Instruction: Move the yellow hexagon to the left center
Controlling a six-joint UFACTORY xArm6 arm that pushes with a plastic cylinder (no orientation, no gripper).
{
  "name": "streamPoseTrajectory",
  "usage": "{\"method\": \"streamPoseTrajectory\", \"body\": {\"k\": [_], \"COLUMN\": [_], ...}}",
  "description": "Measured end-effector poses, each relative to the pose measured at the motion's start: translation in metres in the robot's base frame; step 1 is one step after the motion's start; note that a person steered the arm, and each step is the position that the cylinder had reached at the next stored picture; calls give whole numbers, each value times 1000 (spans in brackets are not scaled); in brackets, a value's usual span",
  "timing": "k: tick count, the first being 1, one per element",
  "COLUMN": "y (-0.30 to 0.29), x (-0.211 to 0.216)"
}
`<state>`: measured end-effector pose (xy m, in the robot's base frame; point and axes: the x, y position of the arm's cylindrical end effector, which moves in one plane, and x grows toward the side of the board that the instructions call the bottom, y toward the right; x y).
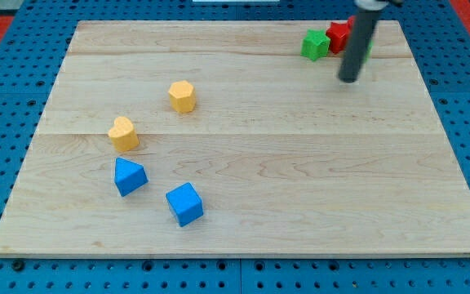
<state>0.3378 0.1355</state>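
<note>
The yellow hexagon [183,95] is sitting well to the view's left of my tip [348,79] and slightly below it, with bare board [259,163] lying between. A yellow heart-shaped block [123,133], a blue triangular block [129,176] and a blue cube [185,203] are lying farther left and lower. A green block [315,44] and a red block [338,36] are standing just up-left of the tip. There are no jaws; the rod is touching nothing. Judged best: circling to the hexagon's right face, then pushing leftward, steering above the heart.

No readable text, labels or numbers anywhere.
</note>
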Motion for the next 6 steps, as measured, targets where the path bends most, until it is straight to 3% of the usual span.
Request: {"method": "streamPoseTrajectory", "body": {"k": [1, 2, 3, 4, 6], "y": [-111, -192, -247, -260, -330], "x": [-14, 23, 67, 54, 101]}}
